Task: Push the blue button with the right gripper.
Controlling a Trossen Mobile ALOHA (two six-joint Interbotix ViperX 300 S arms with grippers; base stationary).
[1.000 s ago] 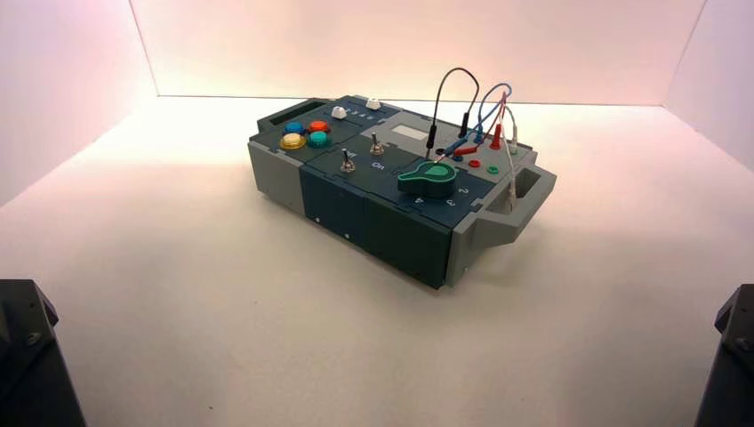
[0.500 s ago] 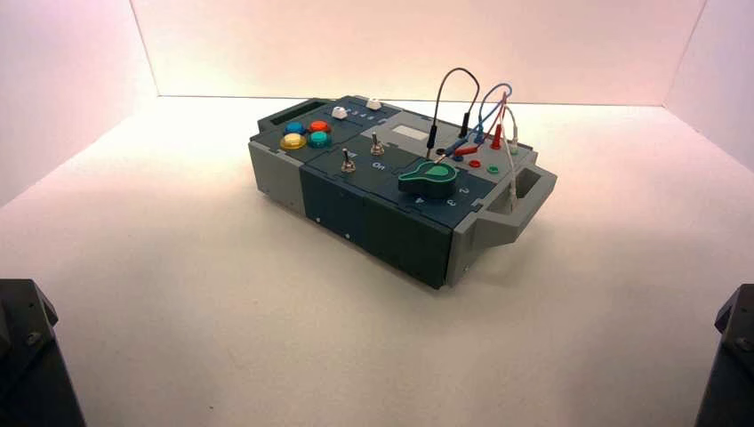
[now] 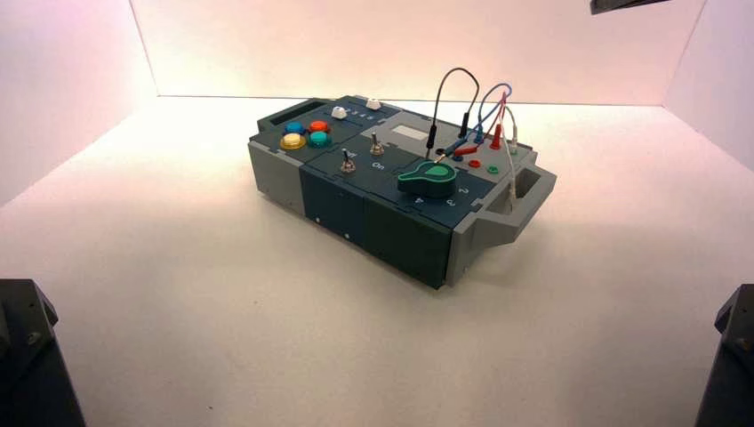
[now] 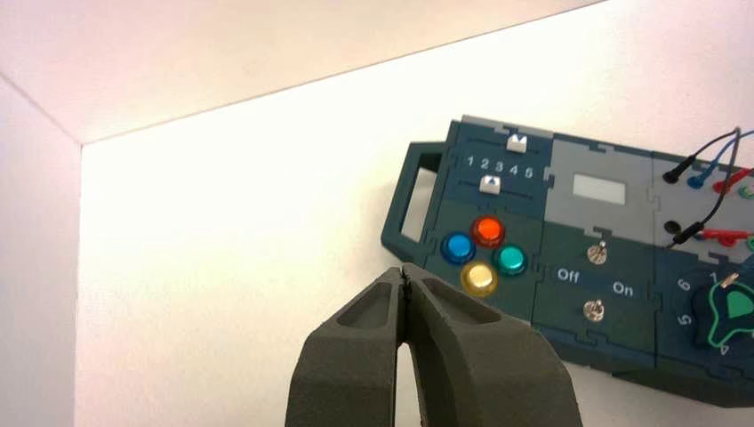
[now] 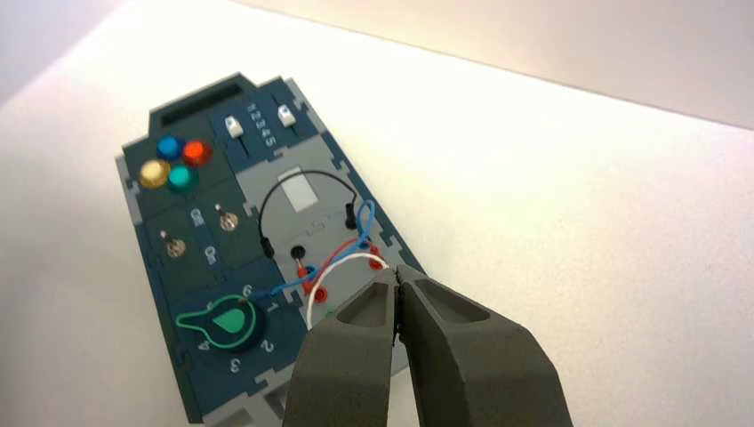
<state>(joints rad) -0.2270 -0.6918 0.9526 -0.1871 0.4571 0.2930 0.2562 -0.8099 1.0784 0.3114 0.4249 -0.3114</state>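
At the high view's upper right edge, my right gripper [image 3: 629, 4] has just appeared, fingertips together, suggesting the approach has begun. The blue dome button [image 3: 294, 129] lies at the box's far-left end, well apart; my left gripper [image 4: 405, 267] idles front left.

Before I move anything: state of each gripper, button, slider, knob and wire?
Right gripper: shut, above the box, off the blue button
Left gripper: shut, idle, beyond the box's button end
Blue button: untouched
Red, yellow, teal-green buttons: untouched
Slider nearer the buttons: between 2 and 3
Green knob: pointer near 4
Black wire: plugged in, looped
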